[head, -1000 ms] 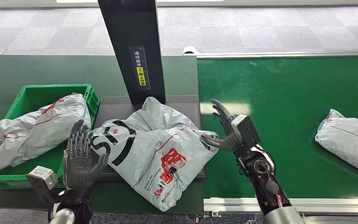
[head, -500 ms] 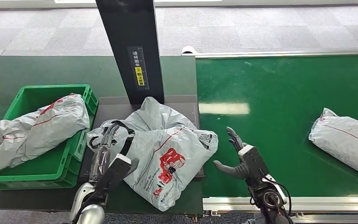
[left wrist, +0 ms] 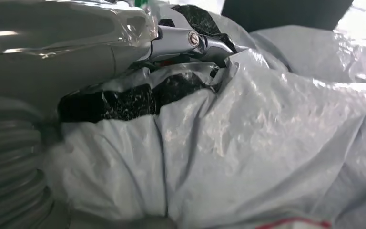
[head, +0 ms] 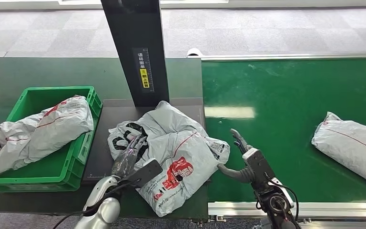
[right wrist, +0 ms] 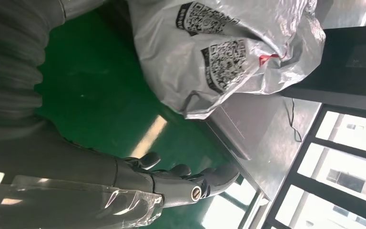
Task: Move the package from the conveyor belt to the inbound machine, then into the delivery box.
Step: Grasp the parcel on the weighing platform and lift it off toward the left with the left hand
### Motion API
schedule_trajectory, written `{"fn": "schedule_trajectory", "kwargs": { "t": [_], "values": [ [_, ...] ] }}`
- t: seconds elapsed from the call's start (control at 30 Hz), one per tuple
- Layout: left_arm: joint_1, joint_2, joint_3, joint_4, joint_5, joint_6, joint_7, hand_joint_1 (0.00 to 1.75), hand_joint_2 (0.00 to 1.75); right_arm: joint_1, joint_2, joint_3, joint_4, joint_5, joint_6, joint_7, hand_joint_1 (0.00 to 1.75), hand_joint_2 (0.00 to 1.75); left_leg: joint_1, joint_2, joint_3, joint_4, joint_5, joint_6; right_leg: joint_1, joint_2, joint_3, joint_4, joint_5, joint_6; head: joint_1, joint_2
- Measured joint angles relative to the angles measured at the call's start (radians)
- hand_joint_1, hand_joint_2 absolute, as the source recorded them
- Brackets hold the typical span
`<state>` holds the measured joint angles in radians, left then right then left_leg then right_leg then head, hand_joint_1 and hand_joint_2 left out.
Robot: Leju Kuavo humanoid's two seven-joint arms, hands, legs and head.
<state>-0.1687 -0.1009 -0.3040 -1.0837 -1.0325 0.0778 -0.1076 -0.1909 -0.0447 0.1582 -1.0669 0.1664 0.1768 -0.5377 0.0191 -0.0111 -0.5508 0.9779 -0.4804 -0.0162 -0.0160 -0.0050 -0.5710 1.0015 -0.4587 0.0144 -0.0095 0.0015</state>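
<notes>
The green belt [head: 290, 95] runs off frame right, cutting off a second package [head: 350, 148]. Our package [head: 171, 152] lies crumpled on the machine plate [head: 100, 143], beside the bin [head: 43, 95]. We see the left hand [head: 129, 155] pressed into its near edge, fingers half buried, grip unclear; the right hand [head: 238, 160] hovers empty, fingers spread.

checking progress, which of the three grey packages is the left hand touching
The package on the machine platform in the middle: the left hand presses into its side. One lies in the green crate, another on the conveyor belt.
</notes>
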Motion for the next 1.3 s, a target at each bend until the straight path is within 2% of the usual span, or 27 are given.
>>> {"fn": "schedule_trajectory", "kwargs": {
  "t": [0.2,0.5,0.63,0.8,0.9,1.03,1.13,1.3],
  "values": [
    [0.004,-0.005,0.01,0.019,0.1,0.081,-0.1,1.75,1.75,0.044,0.001,-0.021,-0.077,0.003,-0.005,0.04,0.0,1.75,0.0,0.0,0.002,0.0,0.001,0.001,0.0,0.0,0.002,0.0,0.0,0.0,0.0,0.0],
    [0.013,-0.009,0.019,0.0,0.127,0.101,-0.123,1.75,1.75,0.081,0.001,-0.042,-0.14,0.003,-0.004,0.051,0.0,1.75,0.0,0.0,0.0,0.0,0.0,0.0,0.0,0.001,-0.001,0.0,0.0,0.0,0.0,0.0],
    [0.032,-0.011,0.025,-0.026,0.216,0.174,-0.201,1.75,1.75,0.088,0.001,-0.045,-0.15,0.005,-0.005,0.052,0.0,1.75,0.0,0.001,-0.001,0.0,0.0,0.0,0.0,0.001,-0.003,0.0,0.0,0.0,0.0,0.0],
    [0.065,-0.012,0.043,-0.096,0.357,0.207,-0.314,1.75,1.75,0.096,0.001,-0.049,-0.152,0.002,-0.008,0.053,0.0,1.75,0.0,0.001,-0.003,0.0,0.0,0.0,0.0,0.002,-0.004,0.0,0.0,0.0,0.0,0.0],
    [0.079,-0.013,0.066,-0.146,0.422,0.3,-0.406,1.75,1.75,0.11,-0.001,-0.055,-0.161,-0.009,-0.014,0.051,0.0,1.75,0.0,0.001,-0.004,0.0,0.0,0.0,0.0,0.002,-0.005,0.0,0.0,0.0,0.0,0.0],
    [0.087,-0.01,0.103,-0.238,0.484,0.523,-0.549,1.75,1.75,0.129,-0.001,-0.06,-0.167,-0.014,-0.025,0.041,0.0,1.75,0.0,0.001,-0.004,0.0,0.0,0.0,0.0,0.002,-0.006,0.0,0.0,0.0,0.0,0.0],
    [0.085,-0.005,0.134,-0.364,0.413,0.607,-0.584,1.75,1.75,0.132,-0.002,-0.061,-0.167,-0.019,-0.037,0.03,0.0,1.75,0.0,0.001,-0.004,0.0,0.001,0.0,0.0,0.002,-0.006,0.0,0.0,0.0,0.0,0.0],
    [0.057,-0.024,0.251,-0.585,0.062,0.615,-0.587,1.75,1.75,0.135,-0.012,-0.061,-0.167,-0.036,-0.05,0.017,0.0,1.75,0.0,0.001,-0.004,0.0,0.001,0.0,0.0,0.002,-0.006,0.0,0.0,0.0,0.0,0.0]
  ]
}}
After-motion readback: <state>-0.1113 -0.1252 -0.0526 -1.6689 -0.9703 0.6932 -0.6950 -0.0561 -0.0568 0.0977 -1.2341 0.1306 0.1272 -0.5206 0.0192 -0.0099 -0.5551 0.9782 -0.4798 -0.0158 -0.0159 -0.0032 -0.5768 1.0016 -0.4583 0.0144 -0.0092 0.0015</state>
